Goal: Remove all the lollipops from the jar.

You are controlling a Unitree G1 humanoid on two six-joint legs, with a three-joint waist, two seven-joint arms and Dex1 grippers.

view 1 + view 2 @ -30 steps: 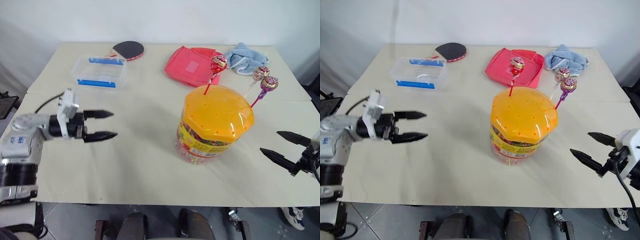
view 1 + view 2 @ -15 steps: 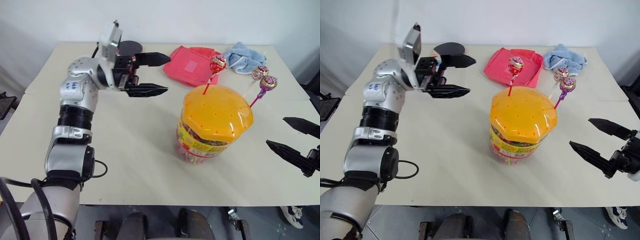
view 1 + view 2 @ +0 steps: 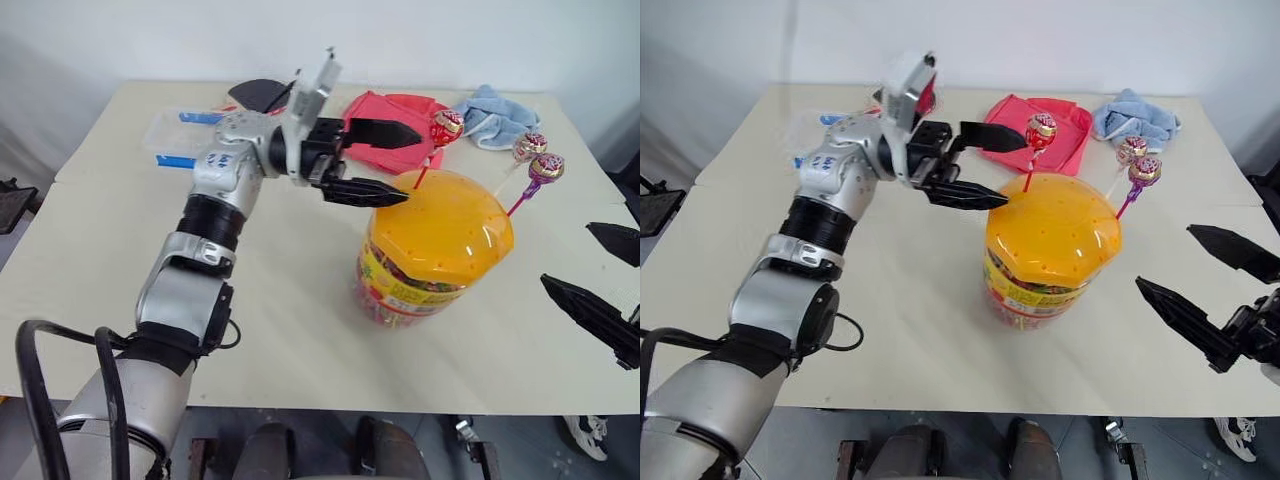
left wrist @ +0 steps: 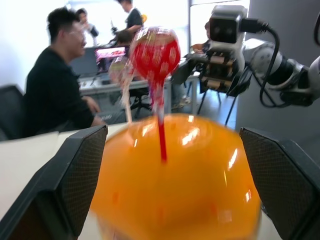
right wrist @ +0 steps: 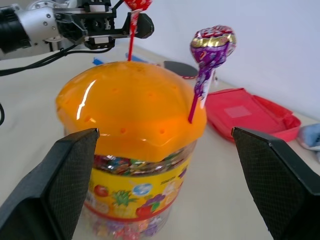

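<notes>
Left gripper (image 3: 385,160) is hovering wide open and empty beside the red-stick lollipop (image 3: 441,128) atop the jar (image 3: 434,245), needing to close on it; right gripper (image 3: 1205,289) is waiting open, empty.

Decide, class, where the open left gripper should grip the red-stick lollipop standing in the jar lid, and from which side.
Probably the bare red stick between the wrapped head and the orange lid, approached level from the robot's left, where the open left gripper is lined up. The stick stands nearly upright, so lift upward.
</notes>
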